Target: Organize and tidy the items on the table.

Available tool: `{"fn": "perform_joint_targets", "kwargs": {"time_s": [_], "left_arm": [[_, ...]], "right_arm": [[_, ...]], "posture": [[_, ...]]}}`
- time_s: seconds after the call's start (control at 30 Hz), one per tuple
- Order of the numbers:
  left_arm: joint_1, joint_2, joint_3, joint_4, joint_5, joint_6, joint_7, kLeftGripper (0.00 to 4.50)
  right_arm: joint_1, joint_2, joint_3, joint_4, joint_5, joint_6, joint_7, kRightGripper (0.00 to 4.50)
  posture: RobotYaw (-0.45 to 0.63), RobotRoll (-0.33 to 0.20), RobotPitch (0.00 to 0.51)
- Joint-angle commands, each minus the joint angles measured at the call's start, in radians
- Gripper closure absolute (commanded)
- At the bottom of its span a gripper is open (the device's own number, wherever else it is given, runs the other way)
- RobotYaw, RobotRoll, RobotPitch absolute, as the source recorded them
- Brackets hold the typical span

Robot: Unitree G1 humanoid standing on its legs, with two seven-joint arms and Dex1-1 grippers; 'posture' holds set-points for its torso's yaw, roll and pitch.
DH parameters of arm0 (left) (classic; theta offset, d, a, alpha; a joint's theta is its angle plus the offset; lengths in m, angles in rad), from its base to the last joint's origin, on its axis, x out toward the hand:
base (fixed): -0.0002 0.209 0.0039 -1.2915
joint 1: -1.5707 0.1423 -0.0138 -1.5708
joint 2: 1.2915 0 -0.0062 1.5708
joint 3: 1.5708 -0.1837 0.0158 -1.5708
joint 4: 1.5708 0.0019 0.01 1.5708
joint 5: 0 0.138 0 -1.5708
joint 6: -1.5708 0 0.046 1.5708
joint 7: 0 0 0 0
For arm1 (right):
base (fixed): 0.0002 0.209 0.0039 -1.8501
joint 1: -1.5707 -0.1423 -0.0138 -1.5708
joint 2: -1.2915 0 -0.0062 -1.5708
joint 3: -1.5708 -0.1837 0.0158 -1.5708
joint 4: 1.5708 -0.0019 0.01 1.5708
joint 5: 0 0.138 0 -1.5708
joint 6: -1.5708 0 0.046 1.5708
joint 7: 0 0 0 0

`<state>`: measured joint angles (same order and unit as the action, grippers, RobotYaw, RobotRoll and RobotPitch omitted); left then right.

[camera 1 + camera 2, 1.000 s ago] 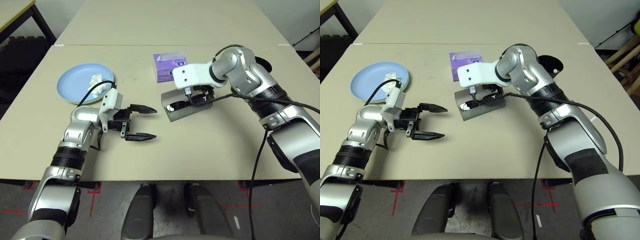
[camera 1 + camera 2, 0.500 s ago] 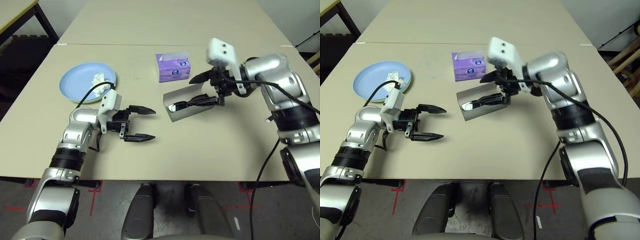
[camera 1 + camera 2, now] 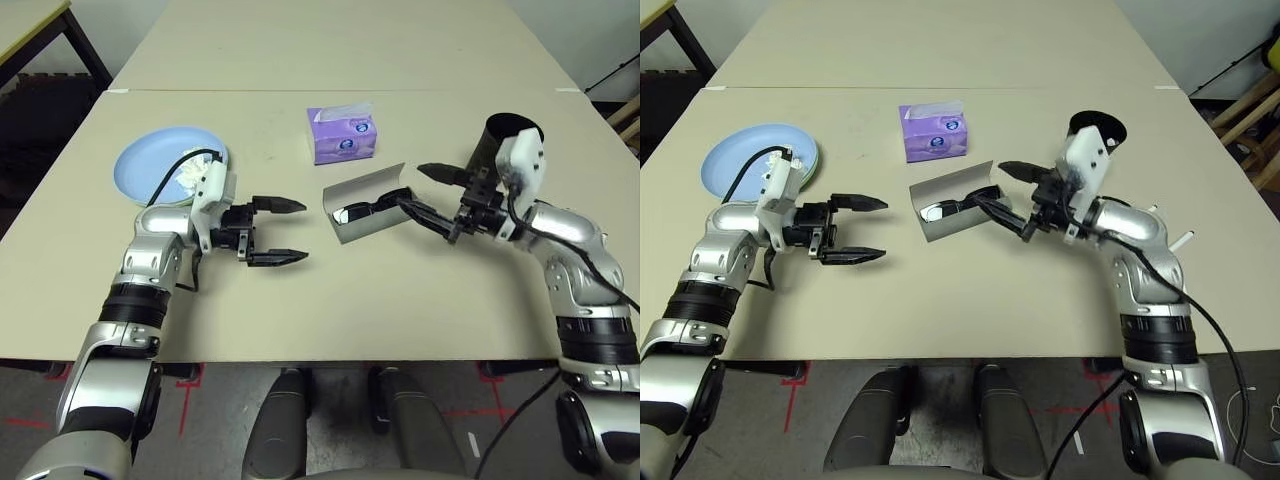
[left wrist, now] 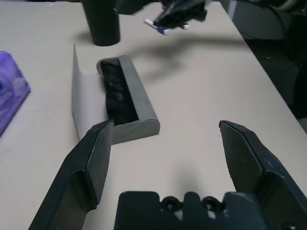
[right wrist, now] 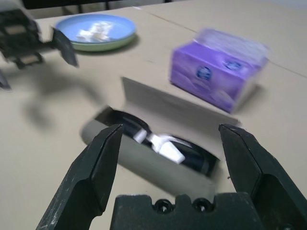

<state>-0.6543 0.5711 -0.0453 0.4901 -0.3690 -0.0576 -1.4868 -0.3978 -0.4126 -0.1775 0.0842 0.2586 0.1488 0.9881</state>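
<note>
Grey and oblong, the glasses case (image 3: 366,203) lay at the centre of the beige table (image 3: 420,300) with its lid tipped up toward twelve o'clock, and the black sunglasses (image 5: 165,143) sat inside its trough, so that item looked stowed but not yet closed. At three o'clock from the case, the right end effector (image 3: 428,194) faced the opening with its fingers spread wide and nothing between them, probably because it had let the sunglasses go. At nine o'clock from the case, the left end effector (image 3: 282,231) hovered low over the table, also wide open and empty, pointed at the case as if ready to steady it or press the lid. Out at ten o'clock, the light blue plate (image 3: 150,165) rested on the pale green plate (image 5: 103,46) and held the crumpled white tissue (image 3: 189,173). The purple tissue box (image 3: 342,135) stood at twelve o'clock of the case, the tall black cup (image 3: 500,145) at two o'clock
</note>
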Motion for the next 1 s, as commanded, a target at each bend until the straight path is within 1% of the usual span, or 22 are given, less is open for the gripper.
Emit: {"fn": "perform_joint_targets", "kwargs": {"time_s": [0.03, 0.17, 0.27, 0.43, 0.6, 0.77, 1.0], "left_arm": [[-0.002, -0.001, 0.014, 0.021, 0.013, -0.005, 0.019, 0.00], [-0.007, -0.002, 0.026, 0.031, 0.013, -0.007, 0.047, 0.00], [-0.006, -0.008, 0.038, 0.042, 0.012, -0.013, 0.074, 0.00], [-0.023, -0.022, 0.047, 0.064, 0.018, -0.018, 0.108, 0.00], [-0.038, -0.019, 0.051, 0.077, 0.019, -0.017, 0.109, 0.00], [-0.057, -0.021, 0.056, 0.097, 0.020, -0.014, 0.122, 0.00], [-0.070, -0.020, 0.063, 0.128, 0.019, -0.004, 0.137, 0.00]], "right_arm": [[0.029, -0.016, -0.046, 0.067, 0.053, -0.066, -0.004, 0.03], [0.035, -0.041, -0.053, 0.103, 0.104, -0.078, 0.029, 0.03], [0.048, -0.055, -0.044, 0.134, 0.115, -0.110, 0.045, 0.03], [0.065, -0.092, -0.009, 0.183, 0.093, -0.219, 0.106, 0.03], [0.049, -0.123, -0.020, 0.191, 0.126, -0.203, 0.118, 0.03], [0.048, -0.109, -0.035, 0.208, 0.184, -0.191, 0.117, 0.03], [0.070, -0.066, -0.021, 0.206, 0.186, -0.218, 0.100, 0.03]], "posture": [[0.07, 0.000, 0.167], [0.07, 0.000, 0.167], [0.06, 0.000, 0.159], [0.06, 0.000, 0.169], [0.06, 0.000, 0.172], [0.06, 0.000, 0.175], [0.06, 0.000, 0.176]]}}
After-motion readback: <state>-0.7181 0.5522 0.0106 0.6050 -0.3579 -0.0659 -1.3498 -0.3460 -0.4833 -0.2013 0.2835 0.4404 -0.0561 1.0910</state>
